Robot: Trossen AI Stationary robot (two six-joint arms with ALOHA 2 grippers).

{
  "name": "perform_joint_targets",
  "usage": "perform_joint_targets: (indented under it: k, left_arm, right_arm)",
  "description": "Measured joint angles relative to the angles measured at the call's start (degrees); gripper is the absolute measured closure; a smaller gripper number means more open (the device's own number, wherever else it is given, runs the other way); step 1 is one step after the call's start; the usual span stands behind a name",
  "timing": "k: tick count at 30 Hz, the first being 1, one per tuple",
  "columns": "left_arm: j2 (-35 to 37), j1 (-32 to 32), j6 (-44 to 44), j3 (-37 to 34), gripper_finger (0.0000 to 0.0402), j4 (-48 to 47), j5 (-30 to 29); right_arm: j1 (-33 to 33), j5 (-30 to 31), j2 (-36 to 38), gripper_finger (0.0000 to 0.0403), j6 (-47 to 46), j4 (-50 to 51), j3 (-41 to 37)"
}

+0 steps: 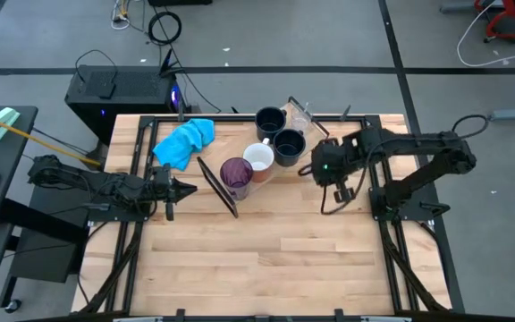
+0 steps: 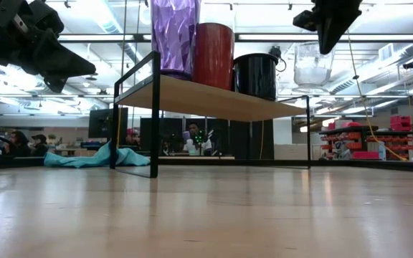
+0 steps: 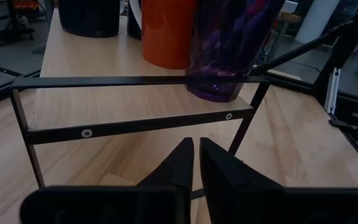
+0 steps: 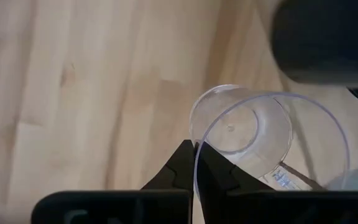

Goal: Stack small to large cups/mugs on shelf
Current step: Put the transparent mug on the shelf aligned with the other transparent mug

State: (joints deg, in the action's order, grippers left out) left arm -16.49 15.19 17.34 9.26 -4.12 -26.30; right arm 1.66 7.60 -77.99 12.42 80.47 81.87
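From above: cups (image 1: pixel 259 159) clustered on shelf (image 1: pixel 338 134), glass hard to make out. Level view: glass (image 2: pixel 311 66) at shelf's far end under right end effector (image 2: pixel 330 44). Left wrist: left end effector (image 3: pixel 194 163) clenched, empty. Right wrist: right end effector (image 4: pixel 194 163) pinching thin glass rim; light, slippery, fragile.
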Motion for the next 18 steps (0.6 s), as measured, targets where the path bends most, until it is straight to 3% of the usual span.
perform_joint_targets:
  k: [18]
  left_arm:
    - [0.0,0.0,0.0,0.0,0.0361,0.0,0.0]
  right_arm:
    - [-19.5,2.4,0.9,0.0389,20.7,-4.0,0.0]
